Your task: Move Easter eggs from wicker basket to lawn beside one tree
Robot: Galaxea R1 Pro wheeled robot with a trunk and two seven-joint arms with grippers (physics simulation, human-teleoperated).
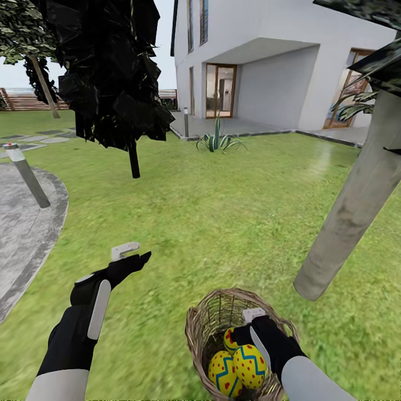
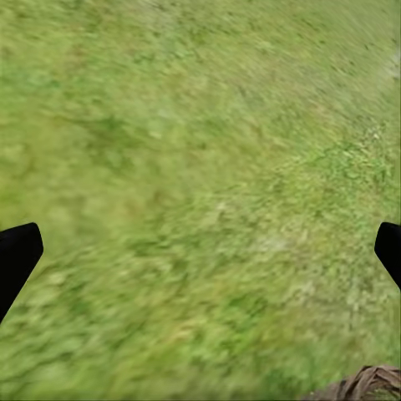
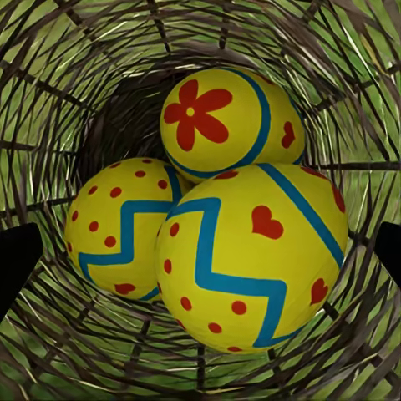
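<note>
The wicker basket (image 1: 196, 326) stands on the lawn (image 1: 223, 211) just in front of me, with the three Easter eggs inside it. In the right wrist view they are a red-flower egg (image 3: 221, 121), a dotted zigzag egg (image 3: 117, 225) and the nearest, with hearts (image 3: 255, 259). My right gripper (image 1: 245, 326) hangs open over the basket's mouth, its fingers (image 3: 17, 259) wide of the eggs and touching none. Left of the basket, my left gripper (image 1: 133, 255) is open above bare grass, with a bit of basket rim (image 2: 363, 386) at the edge of its wrist view. The tree's pale trunk (image 1: 356, 206) rises right of the basket.
A near-black tree with a thin trunk (image 1: 133, 159) stands ahead left. Grey paving (image 1: 28, 223) with a bollard (image 1: 28, 175) lies at the left. A spiky plant (image 1: 217, 142) and the white house (image 1: 267, 61) are farther back. Open grass spreads between them.
</note>
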